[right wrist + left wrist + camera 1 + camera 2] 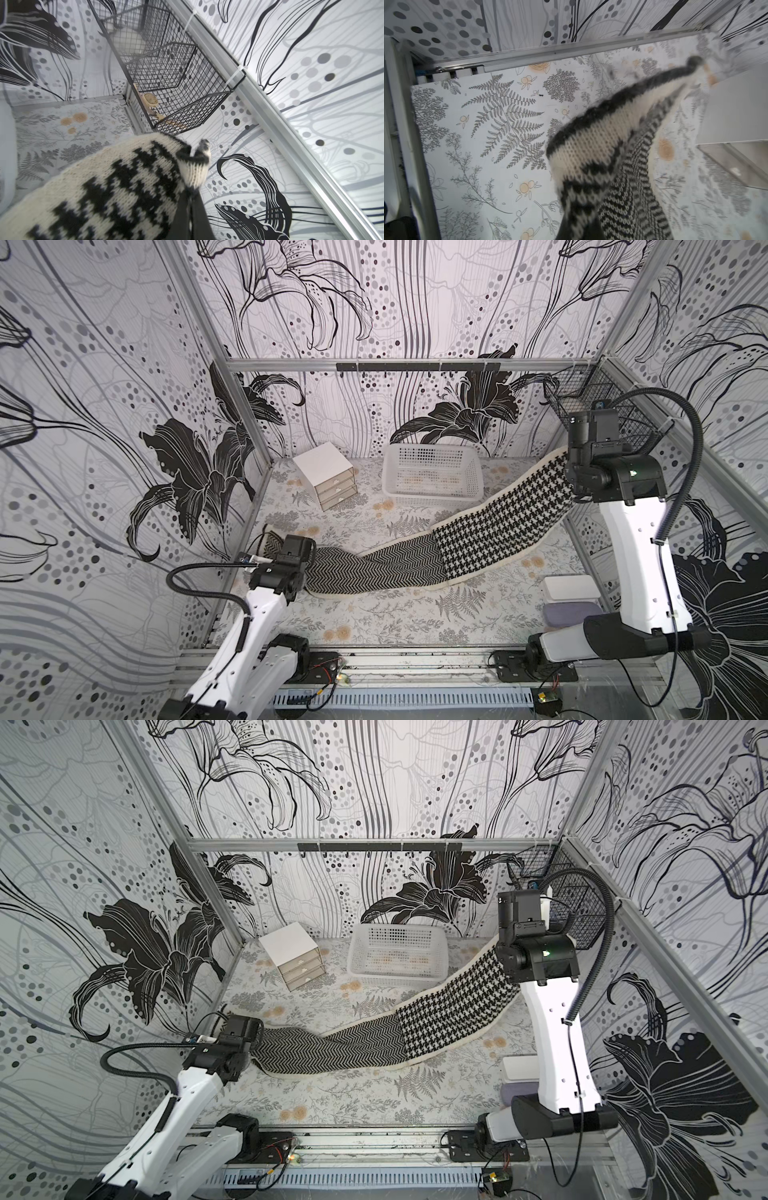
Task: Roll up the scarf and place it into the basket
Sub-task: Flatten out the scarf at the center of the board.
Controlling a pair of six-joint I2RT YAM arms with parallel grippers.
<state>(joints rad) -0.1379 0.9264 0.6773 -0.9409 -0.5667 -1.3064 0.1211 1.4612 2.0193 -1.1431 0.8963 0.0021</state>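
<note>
Long knitted black-and-white scarf (415, 562) with cream fuzzy edging, unrolled and strung slantwise over the fern-and-flower printed table cover (374, 626). Herringbone half toward the near left, sagging onto the cover in the middle; houndstooth half climbing off the surface toward the far right. Left gripper (286, 549) low over the table at the herringbone end, pressed together on that end, with the knit bunched and folded right at the jaws in the left wrist view. Right gripper (190, 200) raised well above the table, pinching a corner of the houndstooth end, dark fingers (199, 218) closed tight, a tuft of cloth poking out beyond them. White rectangular plastic basket (433, 493) with grid-hole sides at the back of the table, the lifted scarf passing near its right front corner, outside it. Small white drawer box (328, 479) left of that basket, apart from it. Black wire mesh basket (602, 410) hung on the right wall rail behind the right arm. Flat white box (571, 589) and grey-lilac case (571, 613) side by side at the near right edge of the table, near the scarf's lower edge.
</note>
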